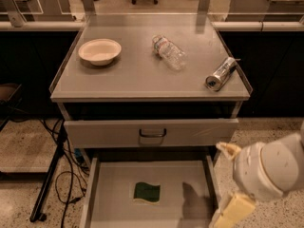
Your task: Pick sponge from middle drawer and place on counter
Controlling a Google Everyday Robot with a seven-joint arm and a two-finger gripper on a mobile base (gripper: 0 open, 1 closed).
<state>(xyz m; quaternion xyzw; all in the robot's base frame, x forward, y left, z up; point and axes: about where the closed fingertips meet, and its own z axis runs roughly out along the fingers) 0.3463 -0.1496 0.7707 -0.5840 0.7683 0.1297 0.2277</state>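
The sponge [146, 192], dark green face up over a pale yellow edge, lies flat near the middle of the open middle drawer [114, 184], a shallow grey tray pulled out at the bottom of the view. The counter [137, 75] is the grey cabinet top above it. My gripper [266, 171], white with cream fingers, stands at the lower right, beside the drawer's right wall and right of the sponge. Its lower finger is near the bottom edge.
On the counter stand a white bowl [99, 50] at the left, a clear plastic bottle [169, 52] lying in the middle and a metal can [221, 74] lying at the right. A shut drawer front with a loop handle [152, 133] sits above the open drawer. Cables and a stand leg [52, 184] lie on the floor at the left.
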